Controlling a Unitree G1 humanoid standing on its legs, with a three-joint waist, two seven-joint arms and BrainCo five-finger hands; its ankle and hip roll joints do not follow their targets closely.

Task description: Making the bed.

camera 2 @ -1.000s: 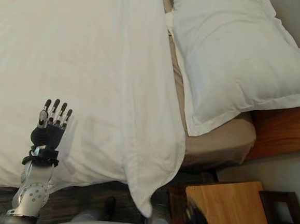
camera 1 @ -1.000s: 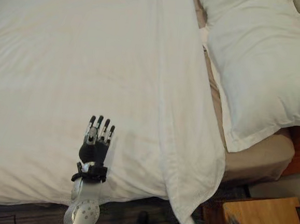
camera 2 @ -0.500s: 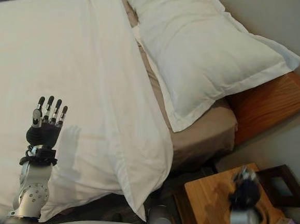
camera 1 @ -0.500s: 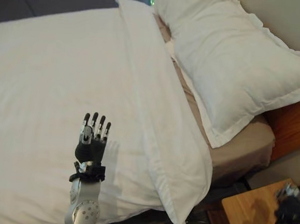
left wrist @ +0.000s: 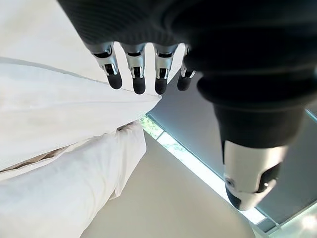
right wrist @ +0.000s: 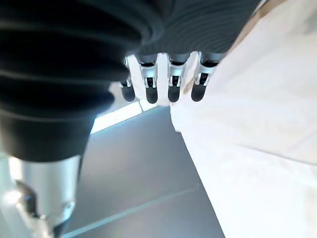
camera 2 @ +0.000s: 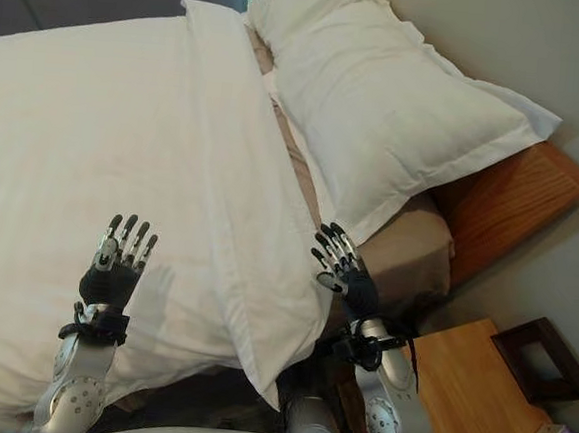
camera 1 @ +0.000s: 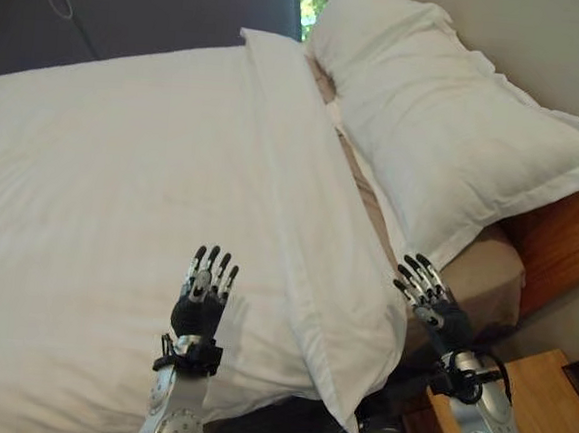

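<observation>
Bed (camera 1: 485,282): its white duvet (camera 1: 122,183) lies spread, the folded edge hanging over the near corner; a white pillow (camera 1: 456,139) sits at the head, tan sheet bare beneath it. My left hand (camera 1: 200,305) hovers above the duvet's near edge, fingers straight, holding nothing. My right hand (camera 1: 433,303) is raised beside the hanging corner, fingers spread, also holding nothing. A wooden nightstand (camera 2: 476,392) stands beside the bed.

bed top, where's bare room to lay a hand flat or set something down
The widest free patch is the flat white duvet ahead of the open left hand. A narrow strip of tan sheet lies between the duvet's folded edge and the white pillow, by the open right hand. The pillow crowds the wooden headboard.
</observation>
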